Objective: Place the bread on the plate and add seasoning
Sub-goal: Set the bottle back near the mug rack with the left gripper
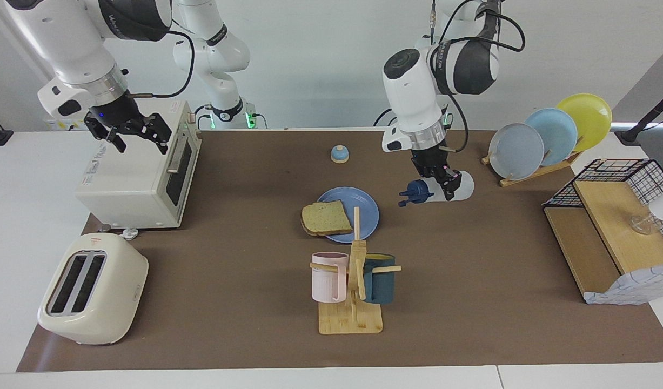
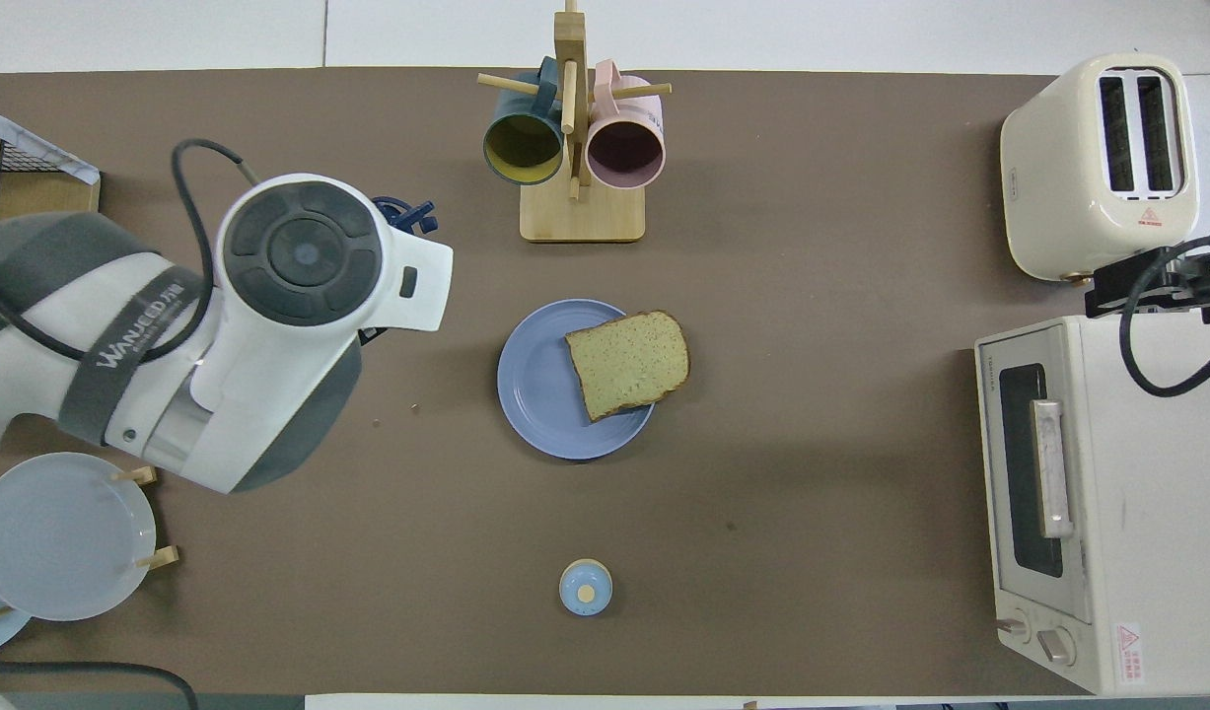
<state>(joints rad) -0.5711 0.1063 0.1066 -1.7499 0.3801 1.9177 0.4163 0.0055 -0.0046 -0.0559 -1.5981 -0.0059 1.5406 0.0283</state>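
A slice of toast [image 1: 326, 218] lies on the blue plate [image 1: 363, 204] at mid-worktop [image 1: 245, 292], overhanging its rim. The left gripper [image 1: 442, 180], fingers pinching the seasoning bottle [image 1: 442, 190], holds it sideways in the air beside the plate. The right gripper [image 1: 135, 132] waits, fingers spread, above the toaster oven [image 1: 131, 178].

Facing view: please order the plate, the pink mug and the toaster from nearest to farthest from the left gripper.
From the left gripper, which holds the seasoning:
1. Plate, at the table's middle.
2. Pink mug, on the wooden rack, farther from the robots.
3. Toaster, at the right arm's end.
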